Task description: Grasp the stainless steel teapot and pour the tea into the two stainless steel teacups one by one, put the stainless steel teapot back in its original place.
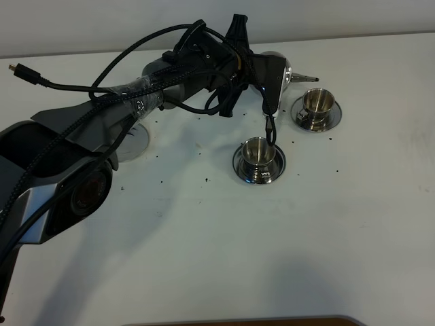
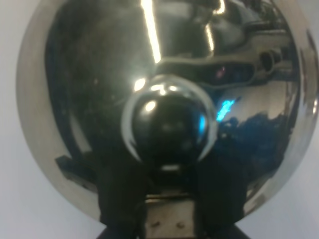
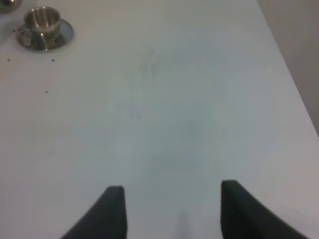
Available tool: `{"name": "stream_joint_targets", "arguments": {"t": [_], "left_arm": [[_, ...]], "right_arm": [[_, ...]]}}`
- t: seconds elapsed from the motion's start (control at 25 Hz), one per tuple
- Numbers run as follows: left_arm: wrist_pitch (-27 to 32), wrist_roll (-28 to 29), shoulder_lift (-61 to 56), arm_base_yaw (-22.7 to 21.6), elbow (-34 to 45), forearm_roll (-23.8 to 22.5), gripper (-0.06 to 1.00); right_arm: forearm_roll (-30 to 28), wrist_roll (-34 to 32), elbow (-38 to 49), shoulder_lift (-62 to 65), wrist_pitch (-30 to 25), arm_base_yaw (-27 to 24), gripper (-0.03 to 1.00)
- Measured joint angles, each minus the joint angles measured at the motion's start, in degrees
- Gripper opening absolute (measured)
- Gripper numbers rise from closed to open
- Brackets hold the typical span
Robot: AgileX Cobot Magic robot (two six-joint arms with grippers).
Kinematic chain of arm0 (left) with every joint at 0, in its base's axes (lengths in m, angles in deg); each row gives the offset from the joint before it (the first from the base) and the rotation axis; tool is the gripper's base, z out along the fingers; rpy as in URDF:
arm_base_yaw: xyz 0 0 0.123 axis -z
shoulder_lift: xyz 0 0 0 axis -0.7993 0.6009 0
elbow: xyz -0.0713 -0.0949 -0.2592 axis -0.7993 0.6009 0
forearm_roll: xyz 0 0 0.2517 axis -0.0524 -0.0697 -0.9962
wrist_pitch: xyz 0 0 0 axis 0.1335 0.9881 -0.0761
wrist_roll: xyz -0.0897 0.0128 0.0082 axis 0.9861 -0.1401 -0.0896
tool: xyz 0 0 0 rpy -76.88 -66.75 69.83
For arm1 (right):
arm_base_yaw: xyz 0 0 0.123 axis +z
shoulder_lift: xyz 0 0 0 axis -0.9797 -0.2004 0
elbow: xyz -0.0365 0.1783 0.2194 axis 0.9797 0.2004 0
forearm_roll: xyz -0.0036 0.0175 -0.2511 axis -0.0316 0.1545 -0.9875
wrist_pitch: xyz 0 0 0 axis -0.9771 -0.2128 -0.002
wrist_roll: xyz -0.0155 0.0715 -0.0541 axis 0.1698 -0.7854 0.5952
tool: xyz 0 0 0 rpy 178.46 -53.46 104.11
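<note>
1. Far L of the overhead view: a cable plug [image 1: 13, 67] hangs in the air from my L arm.
2. Next is the coaster [image 1: 139, 142], a flat round steel disc partly hidden under my L arm [image 1: 102, 122]. The teapot is not on it and sits well apart to the R.
3. My L arm runs diagonally from front-L to the back-middle of the table, w/ black cables wrapped along it.
4. L gripper [image 2: 169, 199]: its dark fingers [image 2: 119, 199] are pressed tight on a steel strip just below the lid. That strip is the teapot's loop handle as far as I can tell, since the wrist cam is too close to be sure.
5. Teapot [image 1: 277, 71]: held at the back-middle, its thin spout [image 1: 306, 77] pointing R toward the far teacup. In the L wrist cam the mirror lid fills the view, w/ the lid knob [image 2: 169, 132] dead centre.
6. Near teacup [image 1: 258, 151]: upright on its saucer [image 1: 239, 166], in front of the teapot. A cable from my wrist hangs across its rim in the overhead view.
7. Far teacup [image 1: 317, 102]: upright on its own saucer [image 1: 333, 117], just in front of the spout tip.
8. Dark specks [image 1: 206, 179] are scattered on the table around both cups.
9. R gripper [image 3: 172, 188]: fingers part open over the table, w/ only tabletop showing btw them. One teacup on a saucer shows well away in its wrist cam.
</note>
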State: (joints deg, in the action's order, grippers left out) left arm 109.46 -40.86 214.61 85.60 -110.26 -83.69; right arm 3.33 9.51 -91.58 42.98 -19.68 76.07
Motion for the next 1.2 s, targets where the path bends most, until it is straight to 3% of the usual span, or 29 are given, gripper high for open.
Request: {"name": "stream_joint_targets", "arguments": {"t": [0.76,1.2], "left_arm": [[-3.0,-0.2,1.5,0.0,-0.4,-5.5,0.25],[-2.9,-1.0,1.5,0.0,-2.7,-5.9,0.25]], "right_arm": [[0.0,0.0,0.0,0.0,0.0,0.0,0.43],[0.0,0.0,0.0,0.0,0.0,0.0,0.43]]}}
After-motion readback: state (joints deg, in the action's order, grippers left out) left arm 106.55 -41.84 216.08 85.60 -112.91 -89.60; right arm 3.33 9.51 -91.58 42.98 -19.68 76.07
